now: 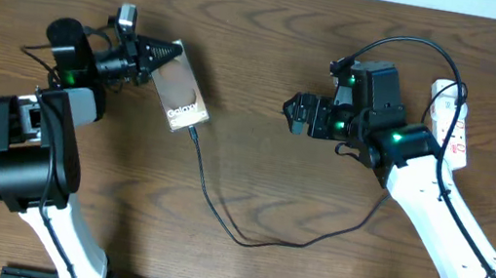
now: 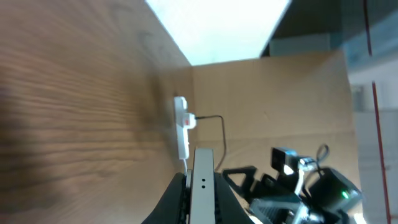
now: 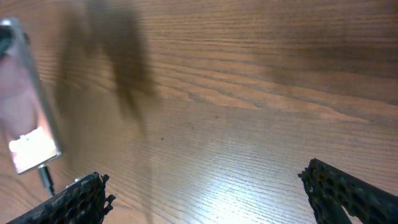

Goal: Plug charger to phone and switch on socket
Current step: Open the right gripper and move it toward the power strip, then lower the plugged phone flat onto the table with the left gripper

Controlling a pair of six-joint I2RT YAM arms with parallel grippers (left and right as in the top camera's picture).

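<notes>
The phone (image 1: 180, 86) is held above the table at the upper left, glossy back up with "Galaxy" lettering. My left gripper (image 1: 164, 54) is shut on its top end; the left wrist view shows the phone's edge (image 2: 202, 180) between the fingers. The black charger cable (image 1: 243, 240) has its plug tip at the phone's bottom end (image 1: 194, 134) and curves across the table toward the right arm. The plug also shows in the right wrist view (image 3: 45, 175) under the phone (image 3: 25, 124). My right gripper (image 1: 297, 113) is open and empty, right of the phone. The white socket strip (image 1: 453, 116) lies at the far right.
The wooden table (image 1: 252, 179) fills the view. A cardboard wall (image 2: 280, 106) stands behind the socket strip (image 2: 181, 124) in the left wrist view. The right arm's body lies over part of the cable near the strip.
</notes>
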